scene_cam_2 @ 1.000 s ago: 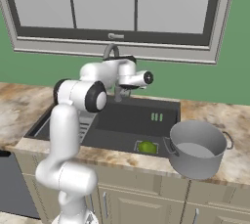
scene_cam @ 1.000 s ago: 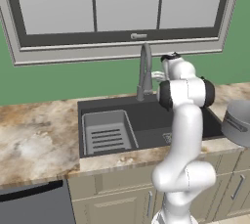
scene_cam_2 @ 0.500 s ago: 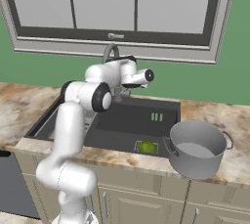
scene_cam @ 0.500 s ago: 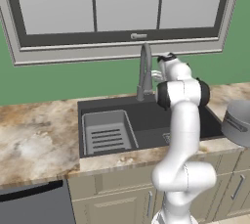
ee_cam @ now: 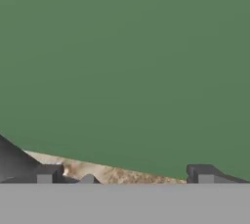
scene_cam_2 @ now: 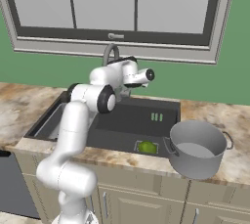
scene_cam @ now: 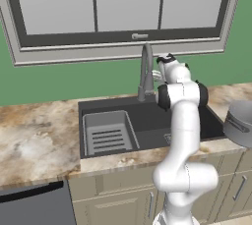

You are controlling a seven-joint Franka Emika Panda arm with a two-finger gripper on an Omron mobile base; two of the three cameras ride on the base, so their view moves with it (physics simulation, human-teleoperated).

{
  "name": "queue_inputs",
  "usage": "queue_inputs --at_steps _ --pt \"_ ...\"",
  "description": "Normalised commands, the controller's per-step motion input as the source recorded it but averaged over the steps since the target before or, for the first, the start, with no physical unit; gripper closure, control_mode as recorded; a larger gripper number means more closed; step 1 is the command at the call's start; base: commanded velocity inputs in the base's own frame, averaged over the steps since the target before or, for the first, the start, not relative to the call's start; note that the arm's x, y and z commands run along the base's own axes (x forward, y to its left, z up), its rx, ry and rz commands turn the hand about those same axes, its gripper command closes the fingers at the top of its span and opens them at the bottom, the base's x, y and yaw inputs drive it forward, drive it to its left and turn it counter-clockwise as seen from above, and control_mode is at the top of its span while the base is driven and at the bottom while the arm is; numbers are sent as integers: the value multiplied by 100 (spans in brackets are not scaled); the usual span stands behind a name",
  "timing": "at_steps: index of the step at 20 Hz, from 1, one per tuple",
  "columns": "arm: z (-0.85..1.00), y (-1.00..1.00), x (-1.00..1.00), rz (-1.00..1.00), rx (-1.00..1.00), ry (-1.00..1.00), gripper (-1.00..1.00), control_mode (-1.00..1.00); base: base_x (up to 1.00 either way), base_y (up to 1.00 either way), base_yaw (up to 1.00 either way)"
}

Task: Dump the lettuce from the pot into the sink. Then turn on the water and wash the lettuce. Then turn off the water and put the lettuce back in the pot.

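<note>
Lettuce (scene_cam_2: 147, 146) lies in sink (scene_cam_2: 122, 120); gripper (ee_cam: 124, 175) wide open, holding nothing

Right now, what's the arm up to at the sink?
The white arm's open two-finger gripper holds nothing; it is raised beside the tall grey gooseneck faucet, pointing at the green wall. The small bright-green lettuce ball lies in the dark-charcoal sink, near its front edge. The empty silver-grey metal pot stands on the counter to the right. No water shows.

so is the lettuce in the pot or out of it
Out. The lettuce lies on the sink floor near the front edge, beside the pot standing on the counter.
</note>
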Motion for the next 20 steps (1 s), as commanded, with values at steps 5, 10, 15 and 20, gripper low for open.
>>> queue_inputs --at_steps 5,10,15,20 --pt "-22 0 16 0 0 0 -100 -100 0 0 0" --pt "-23 0 5 0 0 0 -100 -100 0 0 0" --pt "-13 -17 0 0 0 0 -100 -100 0 0 0" --pt "-6 -26 0 -1 -1 0 -100 -100 0 0 0"
